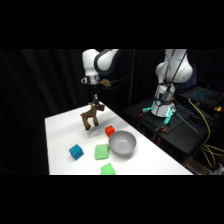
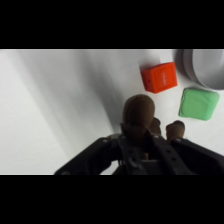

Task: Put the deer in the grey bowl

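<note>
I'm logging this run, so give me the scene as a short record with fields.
gripper: shut on the deer
deer: brown, hanging above the white table
grey bowl: empty, right of the deer in the side view
red block: between deer and bowl
other blocks: blue, two green

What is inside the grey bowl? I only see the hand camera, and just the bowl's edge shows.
Observer: Nothing. From the side, the bowl is empty.
Operator: Are there more blocks than my orange block and green block?
Observer: Yes. There is a blue block, and a second green block at the table edge nearest the side camera.
Operator: Is the deer up in the air?
Observer: The deer hangs under the hand, and its legs look just clear of the table.
</note>
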You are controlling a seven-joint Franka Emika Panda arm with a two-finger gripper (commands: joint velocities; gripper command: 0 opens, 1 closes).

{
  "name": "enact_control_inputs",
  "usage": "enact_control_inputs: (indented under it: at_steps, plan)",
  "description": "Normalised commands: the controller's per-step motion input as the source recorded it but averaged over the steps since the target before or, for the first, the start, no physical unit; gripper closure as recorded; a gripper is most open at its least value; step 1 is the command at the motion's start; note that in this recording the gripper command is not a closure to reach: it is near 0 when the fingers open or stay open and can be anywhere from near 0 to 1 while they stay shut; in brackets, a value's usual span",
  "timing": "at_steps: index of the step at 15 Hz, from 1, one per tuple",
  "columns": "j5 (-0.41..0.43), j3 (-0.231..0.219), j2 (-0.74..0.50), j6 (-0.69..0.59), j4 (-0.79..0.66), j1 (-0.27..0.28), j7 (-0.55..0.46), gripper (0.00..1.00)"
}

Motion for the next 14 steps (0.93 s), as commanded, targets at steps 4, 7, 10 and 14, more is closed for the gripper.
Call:
enact_control_inputs:
  at_steps: [4,7,10,14]
  plan:
    - [-0.183,-0.067,-0.58,-0.20,-0.28,0.177,0.07,0.69]
    - [-0.203,-0.038,-0.71,-0.12,-0.55,0.157,0.04,0.69]
    - [-0.144,-0.004,-0.69,-0.05,-0.60,0.151,0.01,0.69]
    - [-0.075,0.053,-0.48,0.05,-0.42,0.170,0.03,0.69]
